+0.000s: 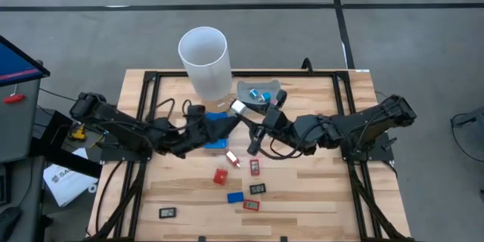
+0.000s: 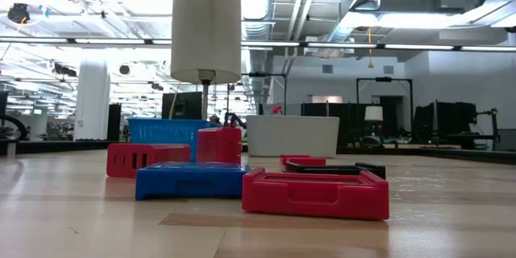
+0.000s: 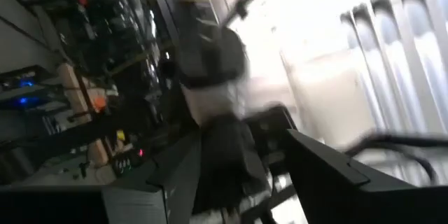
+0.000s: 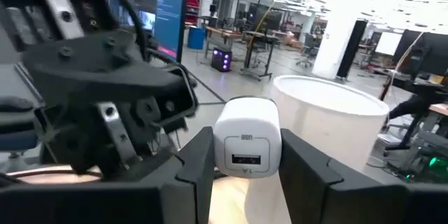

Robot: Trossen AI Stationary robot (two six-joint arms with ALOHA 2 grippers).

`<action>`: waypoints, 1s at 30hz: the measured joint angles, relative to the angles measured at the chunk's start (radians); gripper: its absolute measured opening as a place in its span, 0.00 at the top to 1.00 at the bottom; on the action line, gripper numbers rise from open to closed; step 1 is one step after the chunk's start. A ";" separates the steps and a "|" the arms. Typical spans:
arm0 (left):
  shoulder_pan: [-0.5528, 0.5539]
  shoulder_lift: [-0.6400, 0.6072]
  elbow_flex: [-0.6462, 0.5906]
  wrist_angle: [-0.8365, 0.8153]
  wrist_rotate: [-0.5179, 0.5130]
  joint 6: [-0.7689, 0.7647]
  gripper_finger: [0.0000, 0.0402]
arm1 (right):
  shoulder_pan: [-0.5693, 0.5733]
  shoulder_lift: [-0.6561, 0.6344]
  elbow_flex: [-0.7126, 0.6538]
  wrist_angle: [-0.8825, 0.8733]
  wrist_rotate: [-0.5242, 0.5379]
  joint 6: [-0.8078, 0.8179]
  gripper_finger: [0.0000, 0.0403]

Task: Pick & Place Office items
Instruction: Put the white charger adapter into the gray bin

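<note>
A white charger cube (image 4: 246, 140) hangs in the air over the middle of the table, with my right gripper (image 4: 245, 155) shut on it; in the high view it is the white cube (image 1: 238, 107). My left gripper (image 1: 225, 123) stands open right beside it, fingertip to fingertip with the right gripper (image 1: 243, 112). In the left wrist view the left gripper (image 3: 245, 178) has nothing between its fingers. Several small office items lie on the wood: a red piece (image 1: 220, 175), a blue one (image 1: 235, 196) and a black one (image 1: 168, 212). My right gripper pinches the charger cube by its two opposite side faces (image 4: 221, 147) between its two fingers. The fingers lie level and come from the table's right side. The cube's face with the port looks back at the wrist. The cube is lifted clear of the table.
A tall white cylinder (image 1: 204, 60) stands at the far middle, a flat blue tray (image 1: 219, 136) lies under the left gripper, and a grey dish (image 1: 261, 91) with blue bits sits at the far centre. Black frame rails (image 1: 348, 121) run along the table's sides.
</note>
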 joint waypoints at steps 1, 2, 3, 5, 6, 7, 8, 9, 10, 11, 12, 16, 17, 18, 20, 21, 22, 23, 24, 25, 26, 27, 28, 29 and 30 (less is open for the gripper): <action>-0.001 -0.024 -0.005 -0.024 0.027 0.010 0.50 | 0.002 -0.004 0.004 -0.010 0.008 -0.001 0.71; -0.002 -0.048 -0.007 -0.053 0.063 0.025 0.50 | 0.003 -0.011 0.006 -0.026 0.020 -0.004 0.71; -0.005 -0.082 -0.018 -0.094 0.093 0.041 0.49 | 0.002 -0.016 0.009 -0.031 0.029 -0.004 0.71; -0.014 -0.138 -0.035 -0.192 0.136 0.094 0.49 | 0.001 -0.029 0.011 -0.051 0.039 -0.004 0.71; -0.018 -0.170 -0.046 -0.263 0.150 0.130 0.50 | 0.001 -0.036 0.011 -0.058 0.042 -0.004 0.71; -0.022 -0.204 -0.056 -0.338 0.152 0.165 0.50 | 0.001 -0.044 0.011 -0.062 0.042 0.003 0.71; -0.032 -0.239 -0.060 -0.430 0.160 0.210 0.51 | 0.003 -0.054 0.011 -0.074 0.041 0.014 0.71; -0.044 -0.275 -0.061 -0.515 0.165 0.258 0.51 | 0.006 -0.064 0.011 -0.087 0.039 0.027 0.71; -0.055 -0.313 -0.061 -0.611 0.162 0.290 0.52 | 0.011 -0.075 0.011 -0.100 0.039 0.042 0.71; -0.069 -0.347 -0.061 -0.715 0.149 0.315 0.53 | 0.013 -0.087 0.011 -0.116 0.039 0.059 0.71; -0.084 -0.375 -0.061 -0.812 0.135 0.326 0.54 | 0.017 -0.100 0.011 -0.138 0.039 0.083 0.71; -0.142 -0.469 -0.063 -1.168 0.041 0.330 0.57 | 0.030 -0.160 0.011 -0.318 0.035 0.257 0.71; -0.157 -0.486 -0.063 -1.232 0.026 0.331 0.58 | 0.032 -0.171 0.011 -0.388 0.034 0.314 0.71; -0.171 -0.499 -0.063 -1.291 0.015 0.331 0.59 | 0.034 -0.180 0.011 -0.460 0.033 0.379 0.71; -0.201 -0.511 -0.063 -1.374 0.011 0.330 0.61 | 0.042 -0.195 0.011 -0.617 0.010 0.527 0.71; -0.216 -0.512 -0.063 -1.404 0.015 0.324 0.61 | 0.046 -0.198 0.011 -0.680 -0.019 0.599 0.71; -0.233 -0.511 -0.063 -1.425 0.016 0.313 0.62 | 0.050 -0.202 0.011 -0.742 -0.050 0.666 0.71; -0.248 -0.509 -0.063 -1.443 0.016 0.299 0.63 | 0.053 -0.202 0.011 -0.799 -0.086 0.725 0.71; -0.264 -0.504 -0.063 -1.466 0.016 0.282 0.63 | 0.058 -0.198 0.011 -0.848 -0.121 0.778 0.71; -0.280 -0.497 -0.063 -1.491 0.015 0.262 0.64 | 0.064 -0.192 0.011 -0.890 -0.151 0.824 0.71; -0.293 -0.489 -0.063 -1.519 0.016 0.245 0.65 | 0.069 -0.185 0.011 -0.928 -0.173 0.861 0.71; -0.304 -0.481 -0.063 -1.554 0.016 0.217 0.65 | 0.072 -0.175 0.011 -0.961 -0.185 0.894 0.71; -0.313 -0.476 -0.063 -1.590 0.016 0.190 0.66 | 0.069 -0.165 0.011 -0.978 -0.188 0.920 0.71; -0.323 -0.471 -0.063 -1.626 0.016 0.158 0.66 | 0.063 -0.156 0.011 -0.989 -0.188 0.940 0.71; -0.336 -0.466 -0.063 -1.663 0.016 0.128 0.67 | 0.050 -0.149 0.010 -1.001 -0.190 0.956 0.71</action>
